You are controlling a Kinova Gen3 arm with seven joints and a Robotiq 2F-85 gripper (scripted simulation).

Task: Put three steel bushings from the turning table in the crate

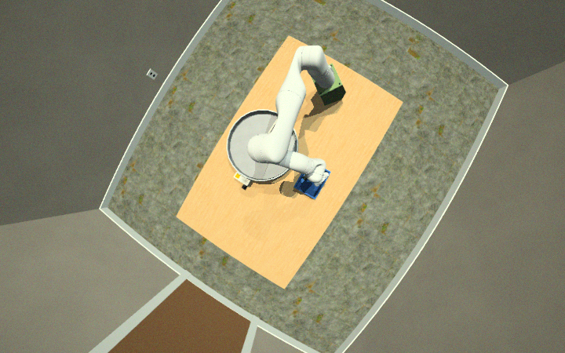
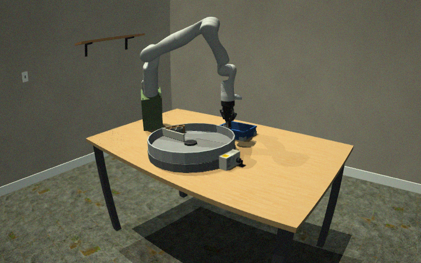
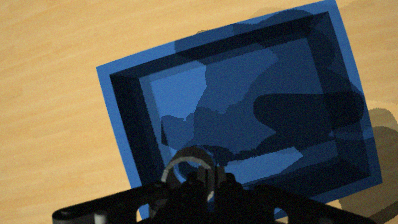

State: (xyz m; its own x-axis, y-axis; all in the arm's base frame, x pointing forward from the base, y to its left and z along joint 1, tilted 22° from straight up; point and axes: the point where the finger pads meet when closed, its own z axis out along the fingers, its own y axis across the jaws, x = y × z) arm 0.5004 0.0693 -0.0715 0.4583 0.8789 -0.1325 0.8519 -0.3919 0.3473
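Here, blue crate (image 1: 301,190) (image 2: 248,134) (image 3: 370,145) (no legible lettering)

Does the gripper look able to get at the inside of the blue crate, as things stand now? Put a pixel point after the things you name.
Yes, it seems so. The gripper (image 2: 228,125) (image 3: 210,178), shut on a steel bushing (image 3: 170,170), points down at the open-topped blue crate (image 1: 313,189) (image 2: 245,133) (image 3: 110,95), and no lid is in the way. The near wall may need care.

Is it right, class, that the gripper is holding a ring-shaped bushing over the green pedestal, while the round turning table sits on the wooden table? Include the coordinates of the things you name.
Not over the green pedestal (image 1: 334,95) (image 2: 152,114): the gripper (image 1: 318,175) (image 2: 228,125) (image 3: 210,178) holds the bushing (image 3: 168,172) at the blue crate (image 1: 305,193) (image 2: 246,133) (image 3: 115,105), as the wrist and exterior views show. The rest stands.
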